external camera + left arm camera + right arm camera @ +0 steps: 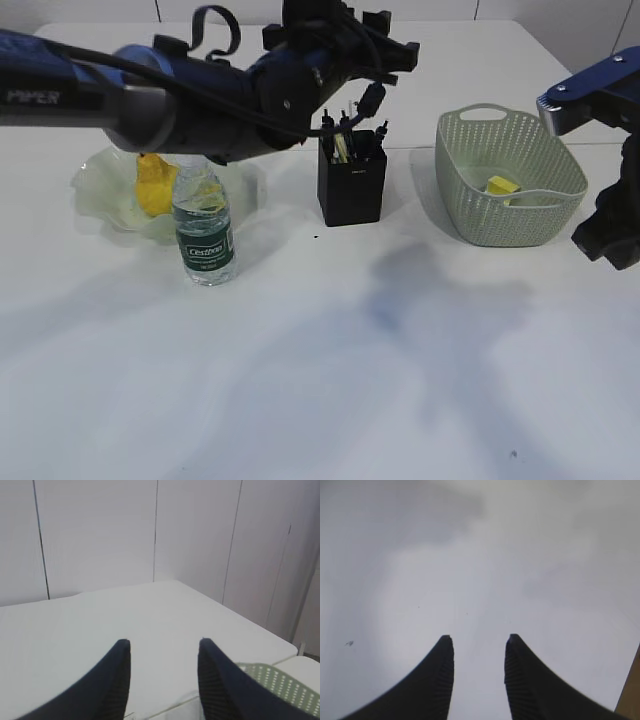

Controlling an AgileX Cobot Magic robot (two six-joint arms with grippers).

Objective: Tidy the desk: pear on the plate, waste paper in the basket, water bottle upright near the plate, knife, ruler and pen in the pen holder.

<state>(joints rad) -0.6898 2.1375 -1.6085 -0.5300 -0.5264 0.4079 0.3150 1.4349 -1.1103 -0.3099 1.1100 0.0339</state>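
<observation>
Bottle (206,236) stands upright by the plate (100,190) holding the pear (153,184), so both spread, empty hands, left (162,652) and right (477,647), should lift clear without knocking the holder (351,175).

Smooth white desk (330,380) — perforated plastic basket (510,215)

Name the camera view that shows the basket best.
The exterior view: the whole basket stands at right on the desk, something yellow inside. The left wrist view catches only a perforated piece of its rim at the lower right corner. The right wrist view shows none of it.
</observation>
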